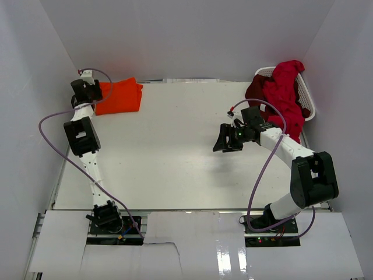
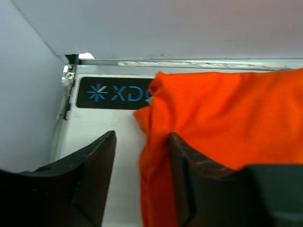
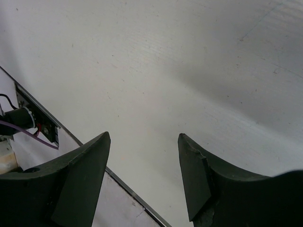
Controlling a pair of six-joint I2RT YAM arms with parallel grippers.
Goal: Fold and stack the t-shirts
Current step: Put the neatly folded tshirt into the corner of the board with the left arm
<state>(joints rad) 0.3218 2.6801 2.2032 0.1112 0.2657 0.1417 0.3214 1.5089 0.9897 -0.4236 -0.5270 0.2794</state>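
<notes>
Beyond the arm bases (image 1: 108,216), the basket (image 1: 309,108) held a crimson t-shirt (image 1: 282,93) and a maroon t-shirt (image 1: 255,90). The left gripper (image 2: 142,136) stood parted around the orange t-shirt (image 2: 227,118)'s edge; the right gripper (image 3: 144,137) gaped wide, empty.

The broad middle of the table (image 1: 169,157) offers open passage. The folded orange t-shirt (image 1: 119,97) fills the far left corner, close against the left wall (image 1: 41,76). The white laundry basket (image 1: 263,72), heaped with red t-shirts (image 1: 284,87), blocks the far right corner.

Bright orange t-shirt (image 1: 119,97) folded at the table's (image 1: 175,157) far left corner, crimson t-shirt (image 1: 285,87) heaped over the basket's (image 1: 263,72) rim at far right, dark maroon t-shirt (image 1: 254,90) bunched beneath.
</notes>
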